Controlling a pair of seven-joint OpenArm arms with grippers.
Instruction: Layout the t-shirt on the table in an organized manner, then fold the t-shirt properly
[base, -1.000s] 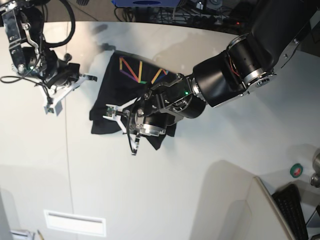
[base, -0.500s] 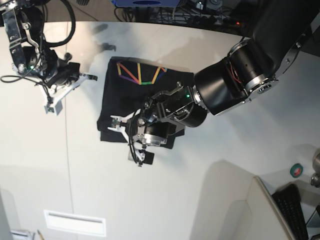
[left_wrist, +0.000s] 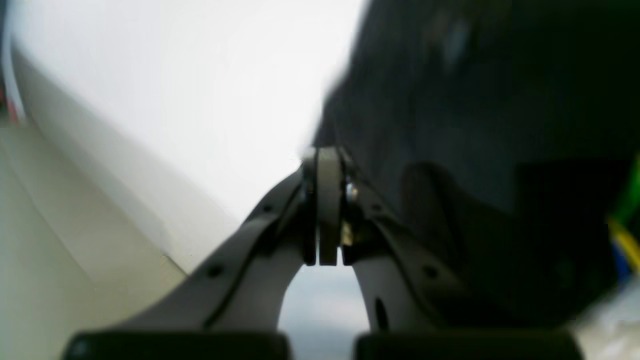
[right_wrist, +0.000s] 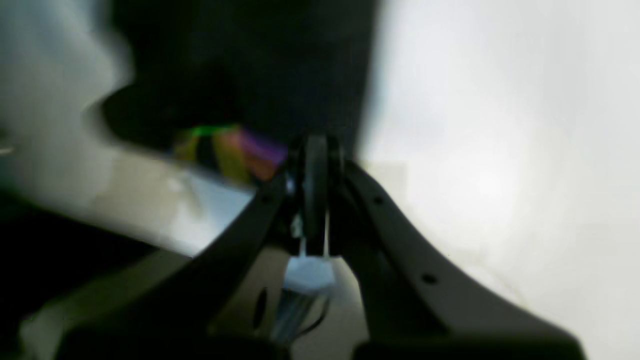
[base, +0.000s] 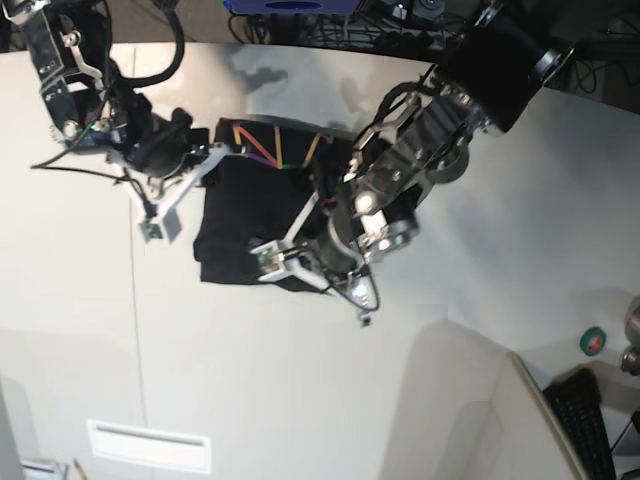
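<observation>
We are looking at one shirt (base: 245, 215), lying as a compact dark block on the table (base: 480, 300), with its rainbow graphic along the far edge. By our judgement we are sitting late in the folding: the shirt is already reduced to a small, roughly squared bundle, so the laying-out seems done, and what is remaining looks like tidying the edges or one last fold. We cannot tell how many layers are stacked in it.

Our left gripper (left_wrist: 327, 200) is showing its jaws pressed together, with nothing between them that we can make out; its tip is sitting right at the shirt's near edge, over bare table. Our right gripper (right_wrist: 314, 190) is also showing its jaws pressed together and empty, hovering just beside the corner with the graphic. Both wrist views are blurred, so we are not claiming contact with the fabric.

Counting: one shirt, one table, two grippers. Off to the side we are seeing one keyboard (base: 585, 425) and one small green roll (base: 592, 341), both well apart from the shirt.
</observation>
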